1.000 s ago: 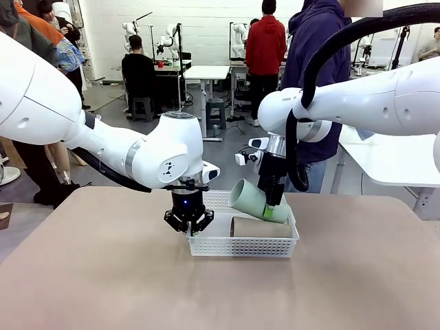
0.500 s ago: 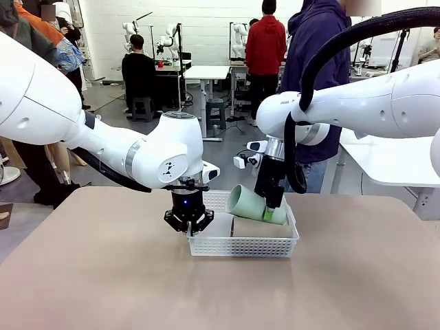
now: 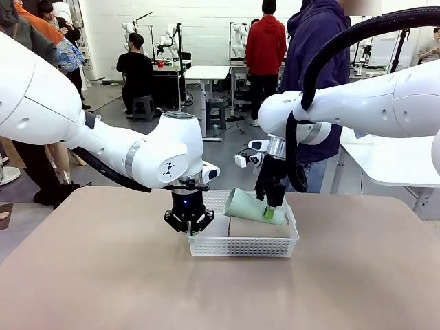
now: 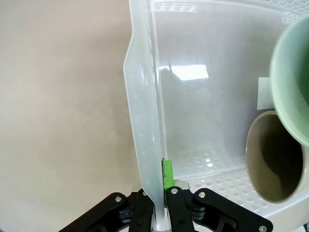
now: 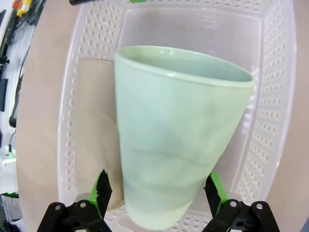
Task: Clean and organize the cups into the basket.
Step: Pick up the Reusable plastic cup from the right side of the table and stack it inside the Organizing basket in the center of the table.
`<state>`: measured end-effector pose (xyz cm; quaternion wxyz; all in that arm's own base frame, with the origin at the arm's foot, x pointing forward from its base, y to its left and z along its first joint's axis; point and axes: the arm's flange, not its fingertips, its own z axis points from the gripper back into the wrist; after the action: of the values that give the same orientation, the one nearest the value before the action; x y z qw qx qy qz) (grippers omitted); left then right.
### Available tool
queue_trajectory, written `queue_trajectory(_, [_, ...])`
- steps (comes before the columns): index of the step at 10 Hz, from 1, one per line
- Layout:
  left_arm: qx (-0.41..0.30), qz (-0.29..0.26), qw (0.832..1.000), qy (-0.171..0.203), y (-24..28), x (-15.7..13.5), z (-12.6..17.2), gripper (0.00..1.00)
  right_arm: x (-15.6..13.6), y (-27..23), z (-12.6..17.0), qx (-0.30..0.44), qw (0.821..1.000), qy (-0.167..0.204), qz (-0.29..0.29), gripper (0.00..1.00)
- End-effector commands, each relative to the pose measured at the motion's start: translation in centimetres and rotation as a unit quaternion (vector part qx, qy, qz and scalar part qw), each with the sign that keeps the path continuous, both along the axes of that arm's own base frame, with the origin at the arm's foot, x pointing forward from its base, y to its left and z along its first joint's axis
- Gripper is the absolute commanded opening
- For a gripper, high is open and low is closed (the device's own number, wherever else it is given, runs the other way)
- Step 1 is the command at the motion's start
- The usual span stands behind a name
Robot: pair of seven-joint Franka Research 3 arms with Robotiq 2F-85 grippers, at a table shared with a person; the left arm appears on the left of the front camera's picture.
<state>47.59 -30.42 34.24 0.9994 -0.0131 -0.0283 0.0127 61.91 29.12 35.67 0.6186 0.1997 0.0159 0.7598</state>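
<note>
Front view: we see basket point(image 3: 242, 246) mid-tabletop point(image 3: 103, 275), with open tabletop on every side and near edge well clear. Left tool point(image 3: 189, 225) clenched on basket's left wall, wall pinched between pads point(image 4: 167, 175). Right tool point(image 3: 269, 206) released, gap each side of green cup point(image 3: 253, 206) in right wrist view. Green cup pale, matte, tapered; lies on its side atop tan cup point(image 3: 261, 228) inside basket, mouth toward left tool. Versus a second ago: green cup lower and flatter, right tool spread wider.
</note>
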Motion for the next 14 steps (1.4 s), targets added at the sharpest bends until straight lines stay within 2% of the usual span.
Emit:
queue_trajectory(1, [0.001, -0.001, 1.000, 0.000, 0.0, -0.1, 0.0, 0.00, -0.3, -0.9, 2.0, 0.051, 0.998, -0.017, -0.011, 1.00])
queue_trajectory(6, [0.001, -0.001, 1.000, 0.000, 0.0, -0.1, 0.0, 0.00, -3.0, -4.7, 6.9, 0.122, 0.991, -0.048, -0.021, 1.00])
queue_trajectory(8, [0.001, -0.001, 1.000, 0.000, 0.0, -0.1, 0.0, 0.00, -5.2, -9.1, 8.4, 0.183, 0.982, -0.037, -0.026, 1.00])
queue_trajectory(9, [0.001, -0.001, 1.000, 0.000, 0.0, -0.1, 0.0, 0.00, -7.0, -13.4, 9.3, 0.237, 0.970, -0.038, -0.044, 1.00])
queue_trajectory(10, [0.001, -0.001, 1.000, 0.000, 0.0, -0.1, 0.0, 0.00, -9.2, -17.9, 9.9, 0.281, 0.955, -0.066, -0.069, 1.00])
queue_trajectory(12, [0.001, -0.001, 1.000, 0.000, 0.0, -0.1, 0.0, 0.00, -13.9, -27.1, 10.5, 0.384, 0.911, -0.095, -0.121, 1.00])
queue_trajectory(14, [0.001, -0.001, 1.000, 0.000, 0.0, -0.1, 0.0, 0.00, -16.1, -34.0, 10.7, 0.456, 0.868, -0.104, -0.168, 1.00])
